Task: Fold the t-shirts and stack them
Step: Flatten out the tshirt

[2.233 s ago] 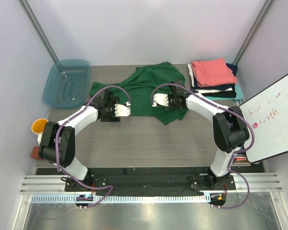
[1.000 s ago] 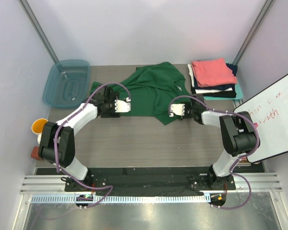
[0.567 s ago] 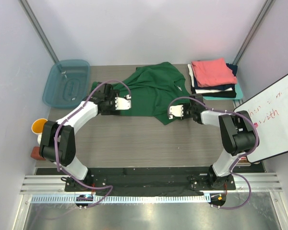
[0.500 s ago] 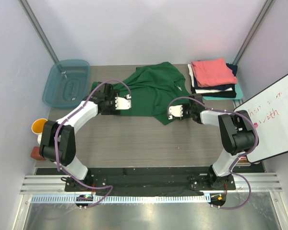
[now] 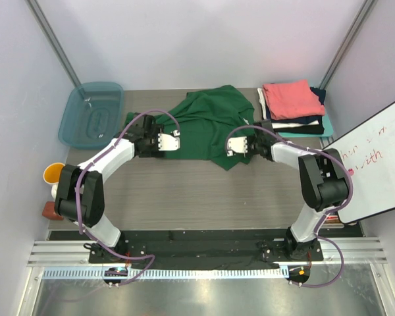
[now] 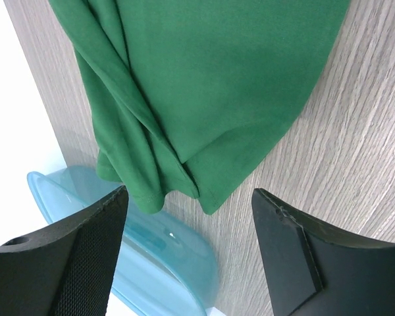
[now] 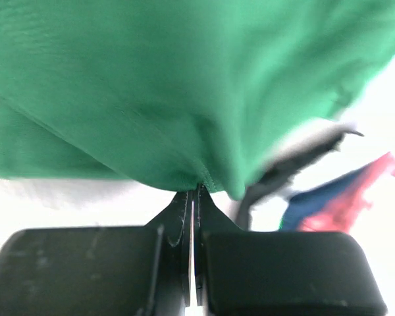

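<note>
My right gripper (image 5: 232, 146) has slid a little to the left and toward the far side in the last half second, and the near right corner of the green t-shirt (image 5: 207, 122) has come with it. Two seconds ago this gripper sat further in over bunched cloth, and the shirt now lies more spread out. In my right wrist view the jaws are pressed together on the shirt's hem, and the cloth hangs over them. My left gripper (image 5: 169, 141) has barely shifted. It hovers over the shirt's left side with its jaws wide apart and nothing in them. In my left wrist view a creased sleeve edge and bare table (image 6: 355, 131) show between them, with a corner of the teal tub (image 5: 92, 115) beyond. The green t-shirt lies on the far middle of the table, between the tub and the stack of folded t-shirts (image 5: 296, 122). The coral-pink t-shirt (image 5: 291, 99) tops that stack. I cannot tell whether the green cloth touches the stack.
</note>
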Robot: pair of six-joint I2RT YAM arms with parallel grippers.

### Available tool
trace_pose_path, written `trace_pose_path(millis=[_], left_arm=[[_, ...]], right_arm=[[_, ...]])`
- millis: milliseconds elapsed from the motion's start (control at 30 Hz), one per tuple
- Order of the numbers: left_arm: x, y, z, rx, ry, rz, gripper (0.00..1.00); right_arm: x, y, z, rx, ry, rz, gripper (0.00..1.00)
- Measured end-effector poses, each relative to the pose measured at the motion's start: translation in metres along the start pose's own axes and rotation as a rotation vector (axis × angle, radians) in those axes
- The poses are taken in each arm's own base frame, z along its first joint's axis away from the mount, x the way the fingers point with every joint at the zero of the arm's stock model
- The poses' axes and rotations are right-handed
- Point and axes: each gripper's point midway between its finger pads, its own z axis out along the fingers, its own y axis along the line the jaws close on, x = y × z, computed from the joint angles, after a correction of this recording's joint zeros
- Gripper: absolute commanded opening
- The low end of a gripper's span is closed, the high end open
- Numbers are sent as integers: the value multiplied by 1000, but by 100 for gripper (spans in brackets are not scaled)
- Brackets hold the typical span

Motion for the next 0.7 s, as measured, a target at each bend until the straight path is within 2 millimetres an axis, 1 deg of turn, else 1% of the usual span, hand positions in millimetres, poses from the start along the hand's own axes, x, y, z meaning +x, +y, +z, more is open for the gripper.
trace_pose_path(millis=[33, 67, 100, 200, 300, 333, 400, 533, 567, 700], left_arm=[[0, 0, 0, 0, 0, 0, 76], [0, 0, 0, 0, 0, 0, 76], [0, 0, 0, 0, 0, 0, 76], [0, 0, 0, 1, -1, 0, 76], [0, 0, 0, 1, -1, 0, 76], [0, 0, 0, 2, 0, 1, 76], [1, -2, 0, 10, 2, 4, 76], [3, -9, 2, 28, 7, 33, 78], [6, -14, 3, 39, 11, 47, 77], [26, -48, 10, 116, 39, 76, 77]], right_arm=[[0, -12, -4, 12, 7, 6, 1], [-1, -27, -12, 33, 13, 6, 1], [-3, -39, -19, 54, 12, 3, 1], [-8, -71, -55, 113, 10, -20, 1], [-12, -93, -88, 161, 9, -37, 1], [-13, -99, -96, 172, 10, -44, 1], [-13, -107, -107, 188, 17, -49, 1], [-10, -115, -115, 190, 47, -46, 1], [-9, -116, -116, 192, 53, -45, 1], [-7, -122, -121, 205, 74, -44, 1]])
